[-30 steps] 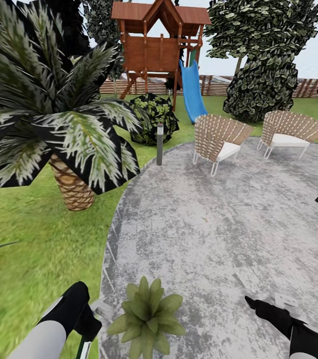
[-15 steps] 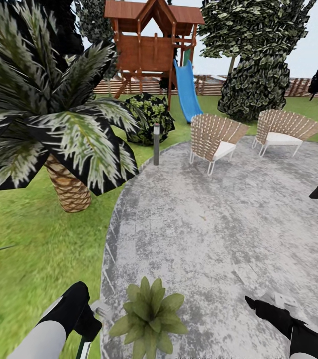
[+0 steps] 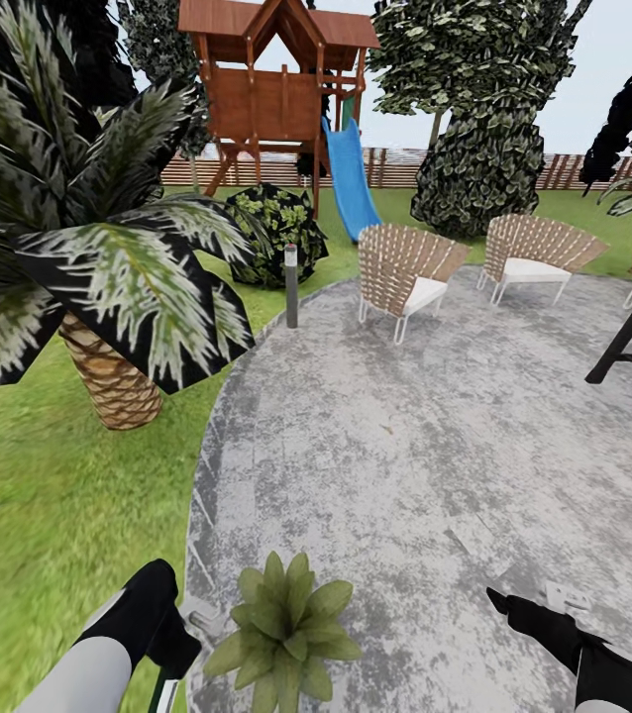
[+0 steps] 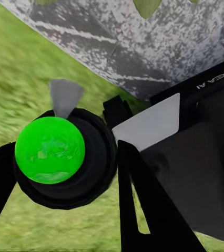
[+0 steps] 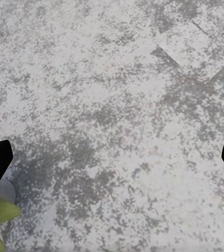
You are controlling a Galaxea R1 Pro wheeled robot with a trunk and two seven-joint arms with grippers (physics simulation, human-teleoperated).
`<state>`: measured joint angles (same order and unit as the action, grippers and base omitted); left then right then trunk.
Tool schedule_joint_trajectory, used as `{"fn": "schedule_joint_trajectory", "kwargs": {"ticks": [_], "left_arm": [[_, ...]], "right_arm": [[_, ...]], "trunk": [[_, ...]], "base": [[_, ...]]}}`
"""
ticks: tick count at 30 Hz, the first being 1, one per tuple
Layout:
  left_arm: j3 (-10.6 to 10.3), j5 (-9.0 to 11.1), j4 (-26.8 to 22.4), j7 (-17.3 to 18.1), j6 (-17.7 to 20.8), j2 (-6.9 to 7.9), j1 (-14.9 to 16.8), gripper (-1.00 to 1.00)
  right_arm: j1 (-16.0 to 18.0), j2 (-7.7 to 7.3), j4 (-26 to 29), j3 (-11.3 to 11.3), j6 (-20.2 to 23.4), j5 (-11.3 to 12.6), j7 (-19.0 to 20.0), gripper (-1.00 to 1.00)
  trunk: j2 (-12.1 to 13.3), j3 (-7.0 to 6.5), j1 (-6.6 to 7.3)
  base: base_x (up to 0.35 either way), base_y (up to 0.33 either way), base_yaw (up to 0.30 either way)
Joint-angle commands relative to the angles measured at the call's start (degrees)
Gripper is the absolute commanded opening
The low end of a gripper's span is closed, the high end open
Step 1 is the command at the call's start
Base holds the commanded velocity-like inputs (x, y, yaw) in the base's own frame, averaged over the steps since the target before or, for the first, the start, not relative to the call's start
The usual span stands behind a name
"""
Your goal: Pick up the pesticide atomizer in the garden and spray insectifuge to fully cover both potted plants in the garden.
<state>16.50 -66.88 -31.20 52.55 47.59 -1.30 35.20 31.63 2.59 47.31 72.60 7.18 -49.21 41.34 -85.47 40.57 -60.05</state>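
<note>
The left pincer (image 4: 117,173) grips the pesticide atomizer (image 4: 59,157) just beside one potted plant (image 3: 281,634) on the paved patch (image 3: 435,446); spraying looks unfinished. The right pincer (image 5: 112,157) hangs open, empty.

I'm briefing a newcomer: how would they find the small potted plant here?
Start at the big round grey paved patch. At its near edge by the lawn sits the potted plant: a low rosette of pointed dull-green leaves, far smaller than the trunked palm.

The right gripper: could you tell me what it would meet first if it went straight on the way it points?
Probably the grey paving: the right gripper looks straight onto it, fingers apart.
</note>
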Motion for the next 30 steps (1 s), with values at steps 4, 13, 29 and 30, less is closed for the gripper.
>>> {"fn": "schedule_joint_trajectory", "kwargs": {"ticks": [4, 13, 29, 30], "left_arm": [[0.46, -3.36, -0.09, 0.45, 0.33, -0.1, 0.04, -1.0], [0.55, -4.48, -0.16, 0.45, 0.4, -0.1, 0.04, -1.0], [0.64, -4.48, -0.31, 0.39, 0.4, -0.04, 0.04, -1.0], [0.64, -4.48, -0.31, 0.38, 0.4, -0.03, 0.04, -1.0]], "right_arm": [[0.09, 0.05, 0.15, 0.26, 0.29, -0.24, 0.28, 1.0], [0.09, 0.05, 0.08, 0.26, 0.29, -0.27, 0.23, 1.0], [0.09, 0.05, 0.09, 0.26, 0.29, -0.27, 0.23, 1.0], [0.09, 0.05, 0.08, 0.26, 0.29, -0.27, 0.2, 1.0]], "trunk": [[-0.03, 0.19, 0.0], [-0.03, 0.58, 0.0], [-4.85, 2.74, -2.63], [-5.25, 2.92, -2.85]], "base": [[0.0, 0.0, 0.007], [0.0, 0.0, 0.045], [0.0, 0.0, 0.0], [0.0, 0.0, 0.0]]}}
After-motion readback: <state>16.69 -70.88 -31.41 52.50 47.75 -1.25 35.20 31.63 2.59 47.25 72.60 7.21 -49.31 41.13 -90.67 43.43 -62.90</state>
